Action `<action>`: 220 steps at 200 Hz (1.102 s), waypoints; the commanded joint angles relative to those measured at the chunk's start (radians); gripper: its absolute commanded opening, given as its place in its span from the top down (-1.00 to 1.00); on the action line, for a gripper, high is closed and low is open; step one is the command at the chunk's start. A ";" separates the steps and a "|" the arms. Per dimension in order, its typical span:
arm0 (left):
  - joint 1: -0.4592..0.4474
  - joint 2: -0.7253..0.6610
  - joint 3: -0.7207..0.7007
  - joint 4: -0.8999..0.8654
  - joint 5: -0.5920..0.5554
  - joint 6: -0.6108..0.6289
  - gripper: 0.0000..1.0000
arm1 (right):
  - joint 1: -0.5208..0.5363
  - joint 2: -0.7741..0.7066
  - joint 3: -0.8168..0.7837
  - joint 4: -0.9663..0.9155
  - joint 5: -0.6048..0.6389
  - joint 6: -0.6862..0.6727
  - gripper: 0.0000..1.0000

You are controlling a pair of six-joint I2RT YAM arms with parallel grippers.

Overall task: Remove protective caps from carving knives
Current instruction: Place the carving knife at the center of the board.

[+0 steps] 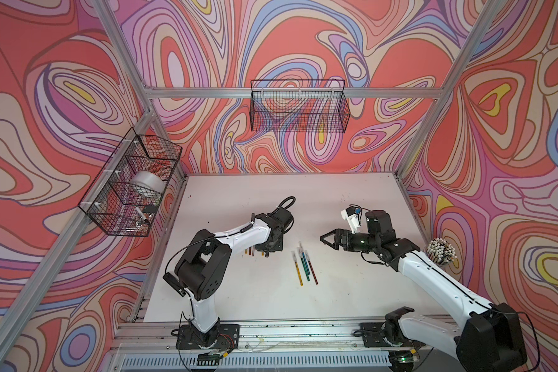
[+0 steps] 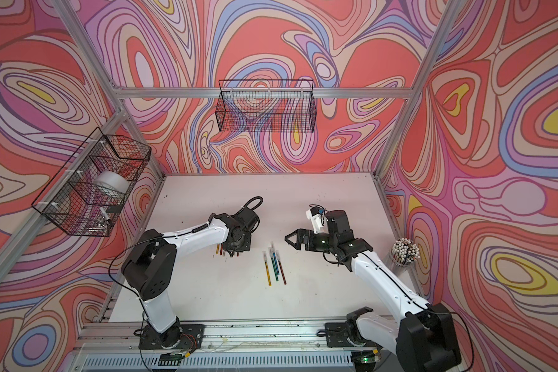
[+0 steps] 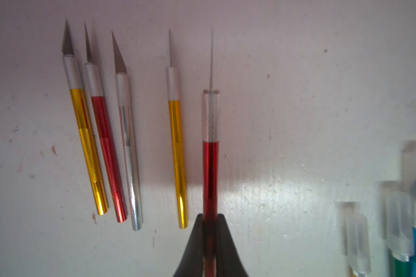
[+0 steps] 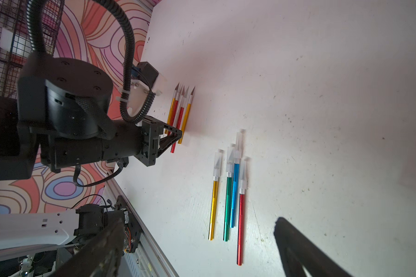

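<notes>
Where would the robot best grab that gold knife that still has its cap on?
Probably mid-handle on the capped gold knife, from straight above, jaws straddling the shaft. It lies flat on the table, slightly apart from the green knife, and that leaves its cap free to pull off.

The left gripper (image 3: 210, 217) is covered in both top views by its own wrist, which also hides all but the handle ends of the uncapped knives (image 1: 247, 251). In the left wrist view the red knife (image 3: 210, 177) disappears between the gripper's fingers, and the capped knives (image 3: 405, 239) are blurred and cut off. The right gripper (image 1: 323, 240) shows in its wrist view only as dark, blurred fingers (image 4: 303, 249) running out of frame. The small items (image 1: 139, 219) in the side basket (image 1: 110, 206) are too small to tell.
</notes>
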 commanded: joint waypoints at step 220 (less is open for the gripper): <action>0.034 0.079 0.016 0.028 0.016 0.024 0.58 | -0.004 -0.001 -0.024 0.032 0.005 0.005 -0.97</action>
